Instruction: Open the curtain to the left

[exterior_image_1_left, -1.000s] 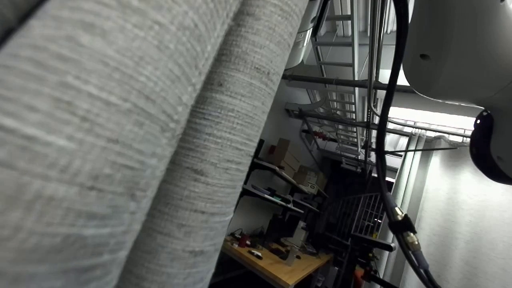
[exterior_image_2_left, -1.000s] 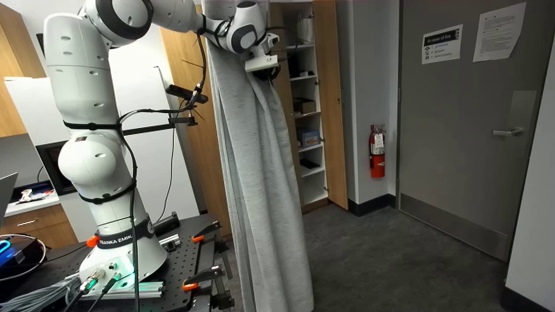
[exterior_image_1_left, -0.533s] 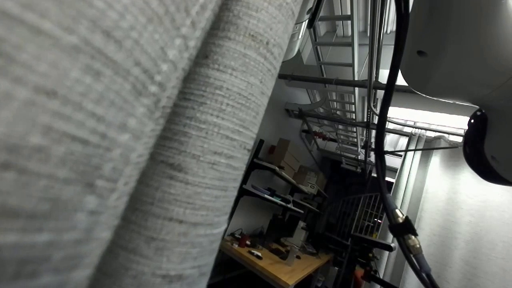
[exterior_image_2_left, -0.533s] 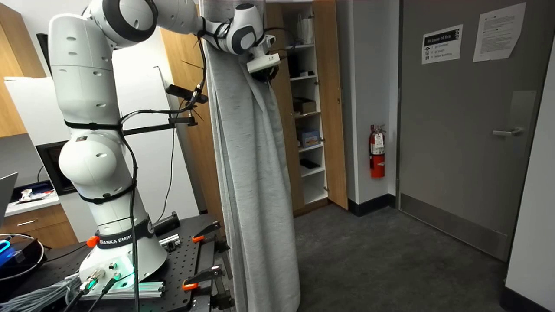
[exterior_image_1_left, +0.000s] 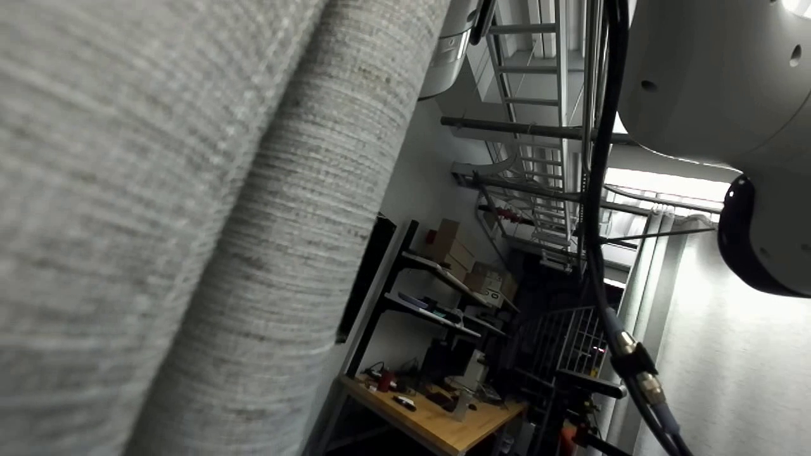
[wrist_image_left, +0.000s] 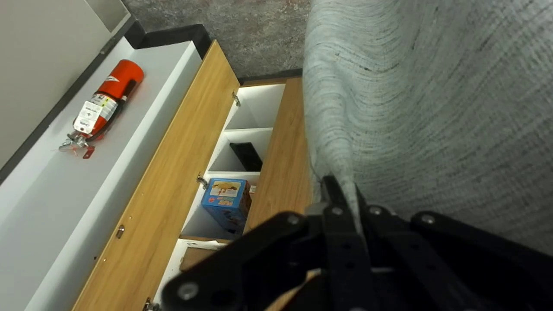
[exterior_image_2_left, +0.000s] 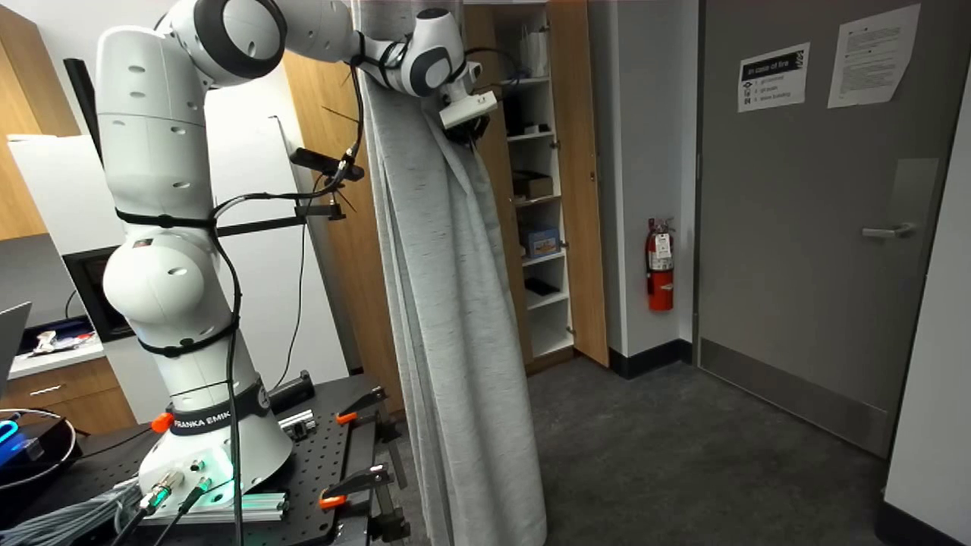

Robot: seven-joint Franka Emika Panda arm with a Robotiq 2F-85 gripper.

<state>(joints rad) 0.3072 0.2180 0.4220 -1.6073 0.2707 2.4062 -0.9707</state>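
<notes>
Dark floor [exterior_image_2_left: 667, 455] is stretching toward a grey door [exterior_image_2_left: 796, 250] in an exterior view, and a red fire extinguisher [exterior_image_2_left: 660, 265] is hanging on the wall [exterior_image_2_left: 654, 114] beside it. Near the middle, a tall wooden cupboard [exterior_image_2_left: 580, 197] is standing open, and a blue box [wrist_image_left: 227, 201] is sitting inside it. The white arm [exterior_image_2_left: 152, 163] is standing on a black bench [exterior_image_2_left: 317, 462], its wrist [exterior_image_2_left: 428, 64] sitting in front of the grey curtain [exterior_image_2_left: 463, 303]. The tool [wrist_image_left: 345, 194] is pinching the curtain by one edge: in the wrist view its black fingers [wrist_image_left: 339, 246] are standing nearly together, and a gathered strip of the curtain is lying between them. From that pinch the curtain is spreading out to one side of the wrist view, while the cupboard is showing on the other. Below the tool it is hanging in long folds beside the bench and running off the bottom of an exterior view; above, it is passing behind the wrist. In an exterior view its broad, slanting folds are filling the whole left side.
</notes>
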